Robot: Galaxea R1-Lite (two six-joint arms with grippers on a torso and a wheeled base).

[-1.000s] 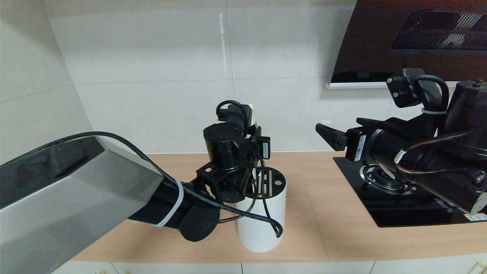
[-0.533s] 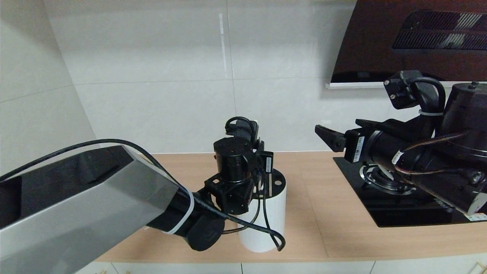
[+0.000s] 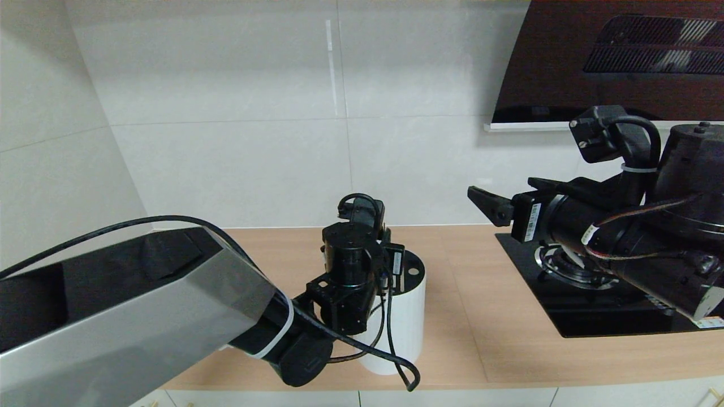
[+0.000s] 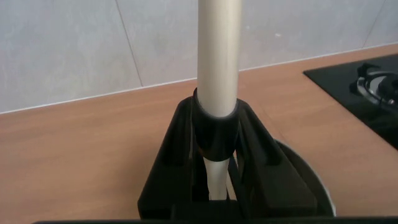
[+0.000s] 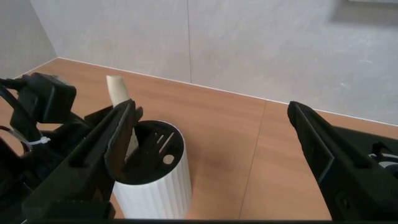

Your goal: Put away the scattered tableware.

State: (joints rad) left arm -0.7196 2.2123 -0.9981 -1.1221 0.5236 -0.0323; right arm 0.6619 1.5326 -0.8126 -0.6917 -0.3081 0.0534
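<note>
Left gripper (image 4: 216,127) clamps the cream utensil handle (image 4: 217,56) (upright) over the white holder (image 3: 406,322).

Wooden counter (image 3: 464,316) — a white ribbed holder (image 3: 407,322) stands near its front edge, black hob (image 3: 565,316) at right.

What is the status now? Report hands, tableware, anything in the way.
Left hand shut on pale utensil handle, upright over slotted white holder. Right hand open, above counter near stove. Nothing seen blocking the holder.
</note>
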